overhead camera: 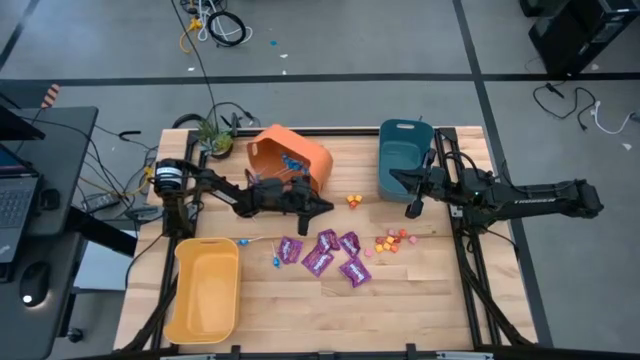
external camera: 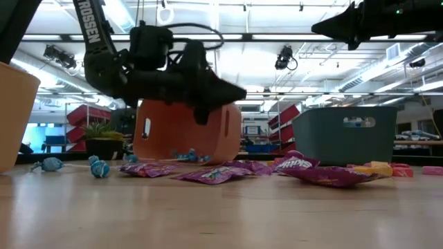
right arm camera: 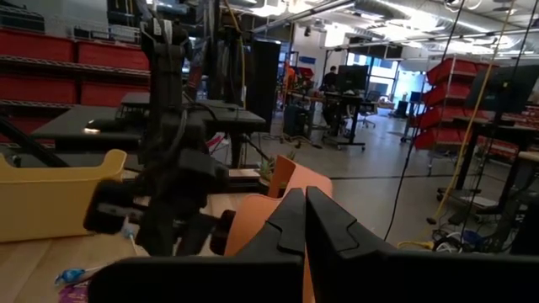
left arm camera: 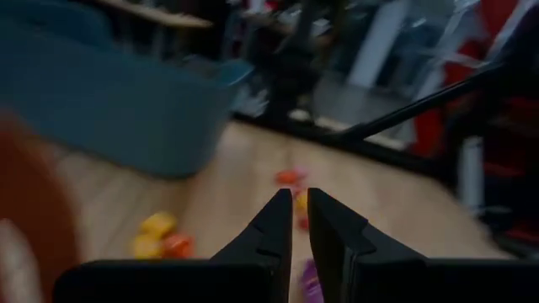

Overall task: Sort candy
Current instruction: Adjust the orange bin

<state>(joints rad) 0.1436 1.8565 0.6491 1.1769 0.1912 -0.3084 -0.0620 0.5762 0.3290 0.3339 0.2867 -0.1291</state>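
purple candy packets (overhead camera: 330,255), blue lollipops (overhead camera: 274,261) and tiny orange pieces (overhead camera: 390,241) lie on the wooden table (overhead camera: 420,300) between the orange bin (overhead camera: 290,155), teal bin (overhead camera: 402,157) and yellow bin (overhead camera: 205,290), the left gripper (overhead camera: 322,206) hanging nearly closed and empty over the wood, the right gripper (overhead camera: 412,208) pressed together.

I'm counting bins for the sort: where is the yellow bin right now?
In the high view the yellow bin sits at the table's near-left corner, below the left arm, left of the purple packets.
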